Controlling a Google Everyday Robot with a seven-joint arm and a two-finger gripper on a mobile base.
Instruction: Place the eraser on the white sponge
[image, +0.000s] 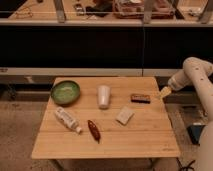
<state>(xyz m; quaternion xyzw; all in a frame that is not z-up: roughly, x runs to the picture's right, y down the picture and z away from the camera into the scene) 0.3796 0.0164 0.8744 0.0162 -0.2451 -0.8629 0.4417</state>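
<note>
Six things on the table (145, 142): one eraser, one white sponge, one cup, one bottle, one bowl, one reddish-brown oval object.
Eraser (140, 98): a dark block lying flat on the right half of the table, toward the back edge, held by nothing.
White sponge (125, 115): flat on the wood, near the eraser but apart from it, closer to the front and a little left.
Between the two: only bare wood.
Gripper (164, 92): at the table's right edge near the back corner, just right of the eraser and not touching it; whether it is released or clenched cannot be told.
Arm (198, 74): one white arm, bending in from the right side.
Cup (103, 96): white, lying on its side mid-table, left of the eraser.
Bowl (65, 92): green, at the back left.
Bottle (67, 120): white, lying on its side at the front left.
Oval object (94, 130): lying near the front, between the bottle and the sponge.
</note>
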